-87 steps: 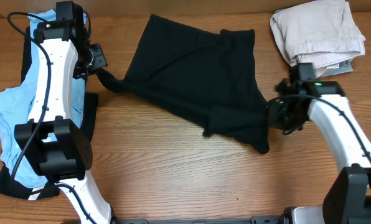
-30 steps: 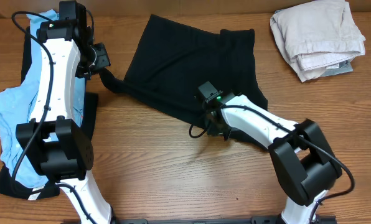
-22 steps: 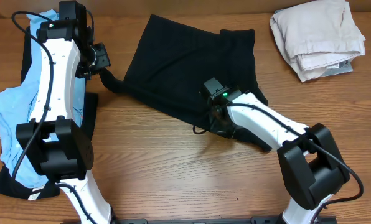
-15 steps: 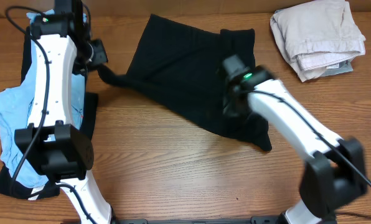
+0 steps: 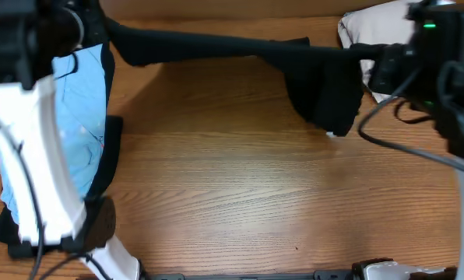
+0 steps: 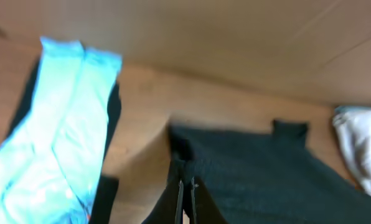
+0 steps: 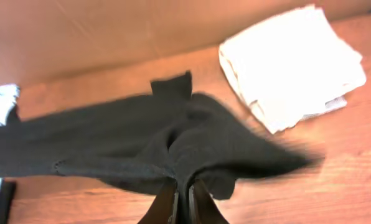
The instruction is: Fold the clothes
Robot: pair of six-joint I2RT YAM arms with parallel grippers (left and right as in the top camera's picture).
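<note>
Left tool [image 6: 187,190] and right tool [image 7: 182,196] both clench the black garment [image 5: 216,43], strung between them. No fold in it yet, and the blue garment [image 5: 76,117] waits below the left tool.

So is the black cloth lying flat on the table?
No, the black cloth hangs stretched in the air between the left tool and the right tool, up off the table.
</note>
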